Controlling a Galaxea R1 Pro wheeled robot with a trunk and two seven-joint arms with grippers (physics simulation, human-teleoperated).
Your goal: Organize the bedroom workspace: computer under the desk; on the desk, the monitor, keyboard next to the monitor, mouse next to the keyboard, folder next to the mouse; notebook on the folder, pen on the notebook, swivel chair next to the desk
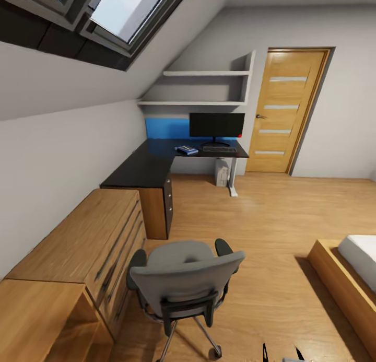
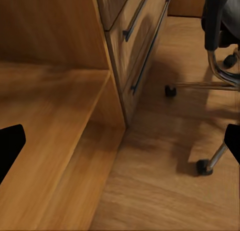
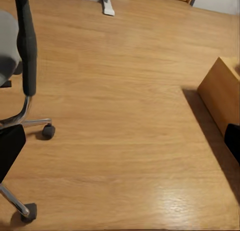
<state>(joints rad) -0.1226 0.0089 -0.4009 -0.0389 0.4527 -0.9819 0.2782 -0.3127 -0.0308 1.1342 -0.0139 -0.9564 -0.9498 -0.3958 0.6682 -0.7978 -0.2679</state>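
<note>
The swivel chair [image 1: 183,283] stands in the foreground on the wooden floor [image 1: 271,231], its grey back toward the camera, beside the light wooden chest [image 1: 89,242] and well apart from the desk [image 1: 156,163]; moving it next to the desk looks like the step left. Its seat appears bare, as far as the backrest lets one see.

On the desk's far wing the monitor [image 1: 216,126] stands upright, with the keyboard [image 1: 219,149] in front of its foot. Just beside that lies a blue folder [image 1: 186,151] with something dark on top, probably the notebook; the mouse and the pen are too small to tell. The computer [image 1: 222,172] sits on the floor under the desk. So most of the arranging seems done.

In the left wrist view the left gripper [image 2: 120,141] has its fingertips spread wide over the floor, holding nothing; the right gripper [image 3: 120,143] likewise gapes empty near the chair's casters.
</note>
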